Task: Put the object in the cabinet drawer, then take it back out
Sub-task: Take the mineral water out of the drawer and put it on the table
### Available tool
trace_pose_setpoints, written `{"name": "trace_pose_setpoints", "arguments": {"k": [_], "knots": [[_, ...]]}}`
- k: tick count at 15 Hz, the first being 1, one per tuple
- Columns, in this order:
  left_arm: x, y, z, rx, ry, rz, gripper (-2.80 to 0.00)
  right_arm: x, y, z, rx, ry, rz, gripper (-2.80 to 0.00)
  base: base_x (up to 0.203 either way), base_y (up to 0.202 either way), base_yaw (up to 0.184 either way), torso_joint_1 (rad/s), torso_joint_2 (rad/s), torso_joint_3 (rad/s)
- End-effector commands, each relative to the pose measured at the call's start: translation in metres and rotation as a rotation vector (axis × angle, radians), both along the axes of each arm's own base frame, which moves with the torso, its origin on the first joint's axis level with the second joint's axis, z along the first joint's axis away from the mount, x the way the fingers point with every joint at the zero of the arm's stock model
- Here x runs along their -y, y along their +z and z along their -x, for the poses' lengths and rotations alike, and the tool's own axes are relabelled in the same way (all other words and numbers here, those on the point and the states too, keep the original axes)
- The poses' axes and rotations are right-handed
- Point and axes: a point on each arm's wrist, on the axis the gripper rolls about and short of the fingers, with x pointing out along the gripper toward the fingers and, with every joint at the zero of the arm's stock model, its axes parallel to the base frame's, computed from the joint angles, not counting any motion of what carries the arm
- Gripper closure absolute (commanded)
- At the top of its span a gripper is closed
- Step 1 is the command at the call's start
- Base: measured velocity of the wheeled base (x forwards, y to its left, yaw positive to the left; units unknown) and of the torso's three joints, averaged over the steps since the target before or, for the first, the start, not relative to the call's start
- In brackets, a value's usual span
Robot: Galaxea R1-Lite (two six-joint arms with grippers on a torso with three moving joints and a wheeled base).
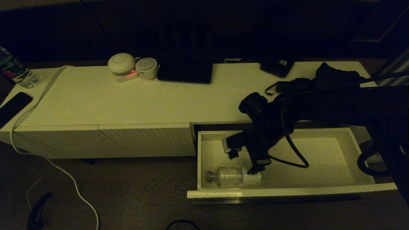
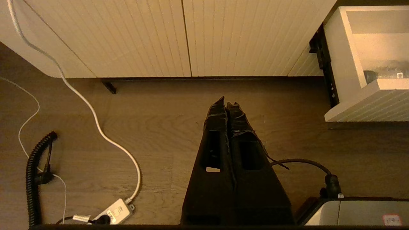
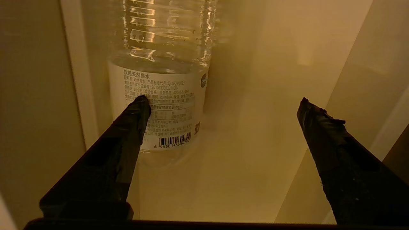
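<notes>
R arm outstretched, right gripper (image 3: pixel 223 108) wide apart; left gripper (image 2: pixel 227 105) parked, fingers together

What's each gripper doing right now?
Left gripper: closed, empty, parked above the floor.
Right gripper: open, beside the clear plastic water bottle, holding nothing.

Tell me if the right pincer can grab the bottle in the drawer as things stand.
Probably yes. The right pincer is open, just above the bottle lying in the open drawer. Nothing lies between, though the bottle sits off to one finger's side.
</notes>
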Motion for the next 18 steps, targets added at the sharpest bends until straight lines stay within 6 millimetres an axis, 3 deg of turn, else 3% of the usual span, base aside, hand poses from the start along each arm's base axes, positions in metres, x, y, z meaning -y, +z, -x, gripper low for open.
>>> {"name": "trace_pose_setpoints", "arguments": {"k": [1,5,18], "knots": [[0.0,0.0,0.0001,0.002,0.0,0.001,0.0,0.0016,0.0073,0.0037,0.008,0.007,-0.003,-2.8,0.0,0.0,0.0,0.0,0.0,0.0],[0.0,-0.0004,0.0,0.0,0.0,0.001,0.0,0.0014,0.0145,0.0084,0.011,-0.005,-0.018,-2.8,0.0,0.0,0.0,0.0,0.0,0.0],[0.0,0.0,0.0,0.001,0.0,0.001,0.0,-0.0032,0.0096,0.0081,-0.015,-0.012,-0.046,-2.8,0.0,0.0,0.0,0.0,0.0,0.0]]}}
